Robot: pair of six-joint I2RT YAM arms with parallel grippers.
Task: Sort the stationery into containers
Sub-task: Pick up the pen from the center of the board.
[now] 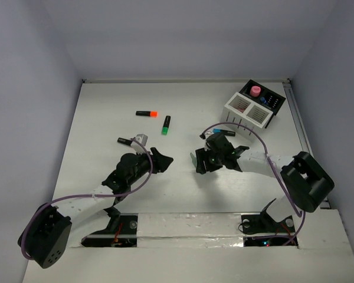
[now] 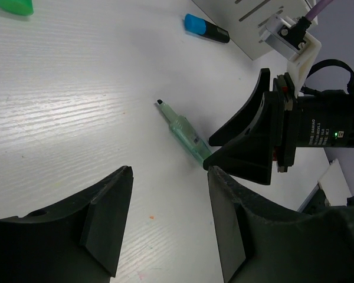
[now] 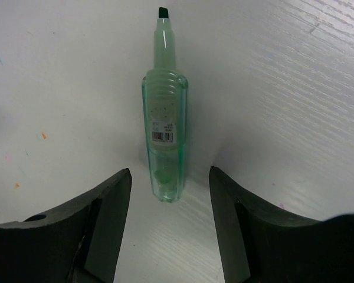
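On the white table (image 1: 106, 118), an uncapped pale-green highlighter (image 3: 164, 135) lies between the right gripper's (image 3: 170, 188) parted fingers, seemingly untouched. The left gripper (image 2: 168, 194), parted and empty, crowds in opposite. A blue-capped highlighter (image 2: 205, 28) lies beside the white slatted box (image 1: 248, 109).

A see-through green marker (image 3: 164, 141), uncapped, lies flat at centre, tip toward 12 o'clock in the right wrist view. An orange-capped highlighter (image 1: 146, 113) and a green-capped highlighter (image 1: 166, 125) lie flat toward 11 o'clock. The joined white box (image 1: 246, 109) and black box (image 1: 275, 103) sit at 2 o'clock.
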